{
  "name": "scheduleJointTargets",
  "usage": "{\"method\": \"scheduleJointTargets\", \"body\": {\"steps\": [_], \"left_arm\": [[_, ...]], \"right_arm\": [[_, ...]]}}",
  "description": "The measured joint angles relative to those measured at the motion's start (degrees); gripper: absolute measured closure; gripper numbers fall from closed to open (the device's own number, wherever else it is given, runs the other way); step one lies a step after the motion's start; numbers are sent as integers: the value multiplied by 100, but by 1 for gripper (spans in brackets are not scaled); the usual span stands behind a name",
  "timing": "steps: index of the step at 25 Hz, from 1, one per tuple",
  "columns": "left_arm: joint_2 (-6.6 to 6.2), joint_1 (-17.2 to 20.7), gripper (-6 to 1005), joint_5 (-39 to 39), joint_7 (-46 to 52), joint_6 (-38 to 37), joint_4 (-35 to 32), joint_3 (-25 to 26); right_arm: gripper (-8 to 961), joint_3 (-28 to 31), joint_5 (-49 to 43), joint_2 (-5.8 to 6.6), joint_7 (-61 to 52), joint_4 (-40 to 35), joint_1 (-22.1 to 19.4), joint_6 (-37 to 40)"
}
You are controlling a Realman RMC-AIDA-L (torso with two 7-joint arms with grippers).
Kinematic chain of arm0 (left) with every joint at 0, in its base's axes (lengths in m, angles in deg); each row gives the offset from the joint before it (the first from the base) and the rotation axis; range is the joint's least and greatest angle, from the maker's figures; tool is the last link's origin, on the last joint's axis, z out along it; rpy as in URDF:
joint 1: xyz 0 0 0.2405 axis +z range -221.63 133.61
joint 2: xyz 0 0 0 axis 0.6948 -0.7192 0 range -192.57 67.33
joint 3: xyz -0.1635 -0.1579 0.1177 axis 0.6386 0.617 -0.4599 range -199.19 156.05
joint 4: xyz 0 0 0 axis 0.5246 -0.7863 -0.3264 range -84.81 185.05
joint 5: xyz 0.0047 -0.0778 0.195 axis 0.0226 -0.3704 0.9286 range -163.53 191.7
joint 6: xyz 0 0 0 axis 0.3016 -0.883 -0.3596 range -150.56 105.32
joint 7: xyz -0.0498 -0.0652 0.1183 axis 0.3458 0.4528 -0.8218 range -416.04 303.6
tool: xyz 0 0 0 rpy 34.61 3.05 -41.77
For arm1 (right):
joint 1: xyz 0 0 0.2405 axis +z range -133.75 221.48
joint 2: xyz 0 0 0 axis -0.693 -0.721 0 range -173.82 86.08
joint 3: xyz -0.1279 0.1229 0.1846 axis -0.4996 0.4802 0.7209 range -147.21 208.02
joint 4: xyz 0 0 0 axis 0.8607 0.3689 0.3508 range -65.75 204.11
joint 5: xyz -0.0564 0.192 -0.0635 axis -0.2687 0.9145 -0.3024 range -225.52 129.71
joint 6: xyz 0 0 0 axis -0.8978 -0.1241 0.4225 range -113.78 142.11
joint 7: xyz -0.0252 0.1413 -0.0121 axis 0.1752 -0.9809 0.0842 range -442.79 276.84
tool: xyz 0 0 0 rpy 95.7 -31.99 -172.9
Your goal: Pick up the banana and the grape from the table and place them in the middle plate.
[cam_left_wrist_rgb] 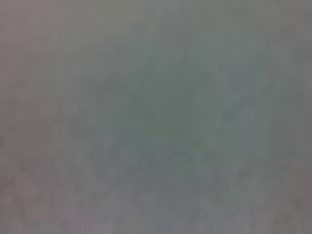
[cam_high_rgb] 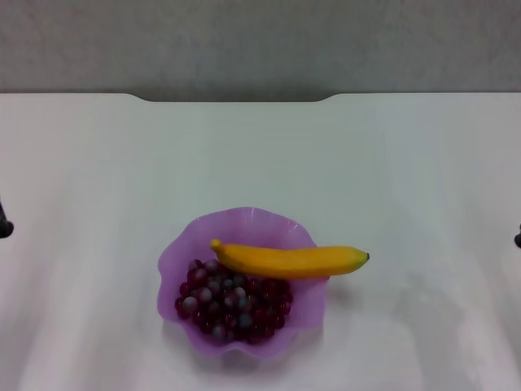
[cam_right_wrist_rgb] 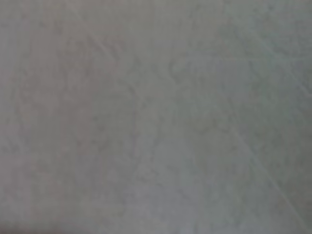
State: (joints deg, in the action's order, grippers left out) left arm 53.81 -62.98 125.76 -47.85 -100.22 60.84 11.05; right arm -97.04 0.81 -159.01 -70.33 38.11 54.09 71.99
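We see only a dark sliver of the left gripper [cam_high_rgb: 4, 221] at the left edge of the head view and a dark sliver of the right gripper [cam_high_rgb: 518, 237] at the right edge; we cannot tell whether either is open or closed, and neither holds or touches anything visible. Both wrist views show only a blurred, pale surface.

Between the two grippers, well apart from each, sits the translucent purple plastic plate with a wavy scalloped rim [cam_high_rgb: 186, 244], resting on the plain white, smooth tabletop [cam_high_rgb: 260, 155]. Inside it, on the near side, lies the bunch of small dark red-purple grapes [cam_high_rgb: 232, 303], some frosted grey. The curved yellow-orange, plastic-looking banana [cam_high_rgb: 289, 260] lies across the plate on the far side of the grapes, touching them. Its pale stem end sits inside the plate toward the left gripper, while its dark-green tip sticks out past the rim toward the right gripper, above the tabletop.
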Motion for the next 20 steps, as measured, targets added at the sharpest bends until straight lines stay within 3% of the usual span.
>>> {"method": "scheduleJointTargets", "body": {"steps": [6,20], "left_arm": [[-6,5,976,-6,302,461,-234,77],[-5,13,975,-5,388,484,-303,78]], "right_arm": [[954,172,7,11,-265,364,226,1],[954,840,-9,51,-369,756,285,505]]}}
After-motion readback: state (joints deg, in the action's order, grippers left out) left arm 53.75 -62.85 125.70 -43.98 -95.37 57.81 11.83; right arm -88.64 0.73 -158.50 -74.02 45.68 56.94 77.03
